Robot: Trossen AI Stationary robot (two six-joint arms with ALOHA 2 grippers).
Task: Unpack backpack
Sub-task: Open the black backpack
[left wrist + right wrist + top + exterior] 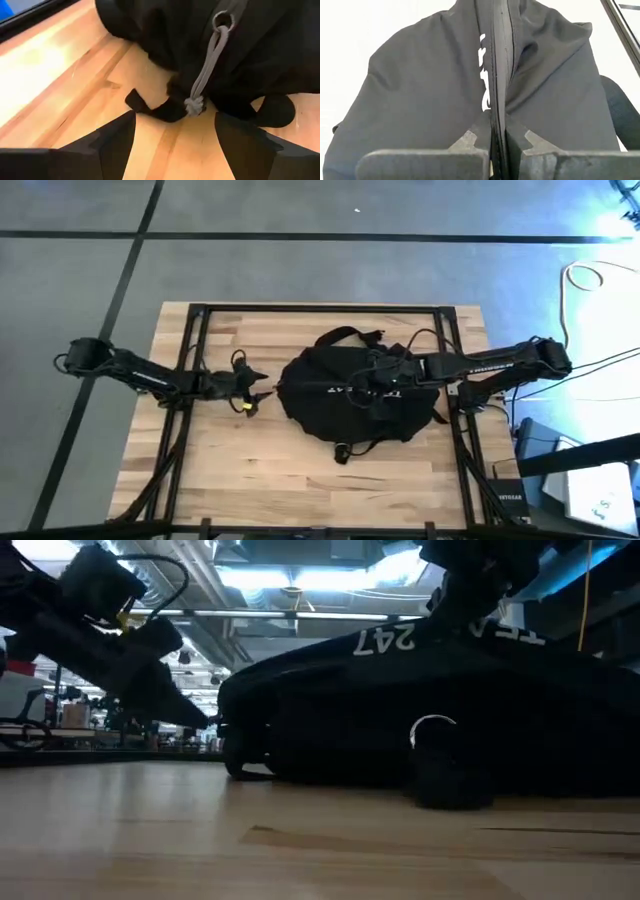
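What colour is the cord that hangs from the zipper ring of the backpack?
Light grey, knotted at its end; the left wrist view shows the cord best, against the black backpack.

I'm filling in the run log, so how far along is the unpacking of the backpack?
Early. Done: nothing lies unpacked on the table, and the backpack looks zipped shut. In hand: the right gripper pinches a fabric fold along the zipper seam on top, while the left gripper is open at the grey zipper pull cord. Left: opening it and taking out the contents.
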